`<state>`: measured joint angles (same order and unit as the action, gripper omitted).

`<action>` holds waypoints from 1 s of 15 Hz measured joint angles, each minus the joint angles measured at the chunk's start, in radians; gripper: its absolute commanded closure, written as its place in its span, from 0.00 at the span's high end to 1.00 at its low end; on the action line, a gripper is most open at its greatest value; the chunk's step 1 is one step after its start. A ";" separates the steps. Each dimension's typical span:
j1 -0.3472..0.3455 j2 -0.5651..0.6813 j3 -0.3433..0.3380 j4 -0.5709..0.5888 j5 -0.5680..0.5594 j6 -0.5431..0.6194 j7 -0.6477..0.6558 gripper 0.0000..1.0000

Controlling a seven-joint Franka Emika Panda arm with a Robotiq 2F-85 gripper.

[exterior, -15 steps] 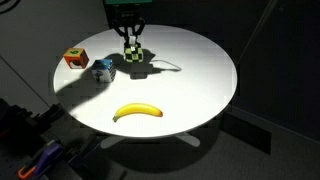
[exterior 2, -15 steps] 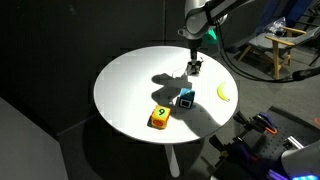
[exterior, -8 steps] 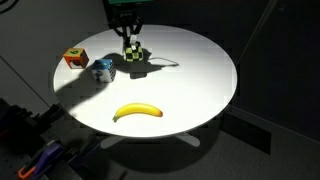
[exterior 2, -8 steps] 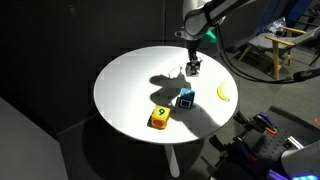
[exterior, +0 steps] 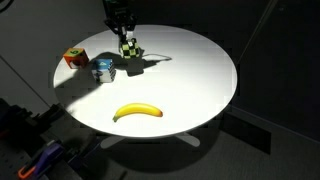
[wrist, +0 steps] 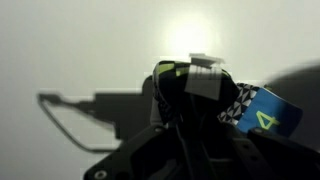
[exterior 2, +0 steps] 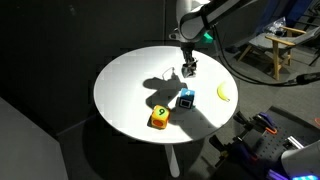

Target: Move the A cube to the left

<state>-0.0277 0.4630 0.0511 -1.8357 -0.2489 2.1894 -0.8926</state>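
Round white table (exterior: pixel 200 70) in a dark room carries everything. Toward its far side in an exterior view, the A cube (exterior: pixel 130 48) sits between the fingers of the gripper (exterior: pixel 128 45), which comes down on it from above and pinches it from two sides; the cube's underside is well clear of the tabletop. In the wrist view the A cube (wrist: pixel 250 108) lies close against the dark fingers, with a checkered face turned to the camera; the blue face bearing a yellow-green 4 is another cube's. There are three cubes in all: the A cube, one blue-and-white cube (exterior: pixel 102 69) near it, and one orange-red cube (exterior: pixel 75 58) just beyond that, close to the rim. One banana (exterior: pixel 138 112) lies well apart from them, toward the near edge
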 measured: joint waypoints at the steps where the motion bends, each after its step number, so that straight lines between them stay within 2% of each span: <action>1: 0.007 0.000 0.003 0.000 0.000 0.002 0.000 0.07; 15: 0.069 0.036 0.035 0.001 -0.050 0.075 -0.001 0.08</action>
<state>0.0417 0.4993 0.0856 -1.8345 -0.2993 2.2640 -0.8940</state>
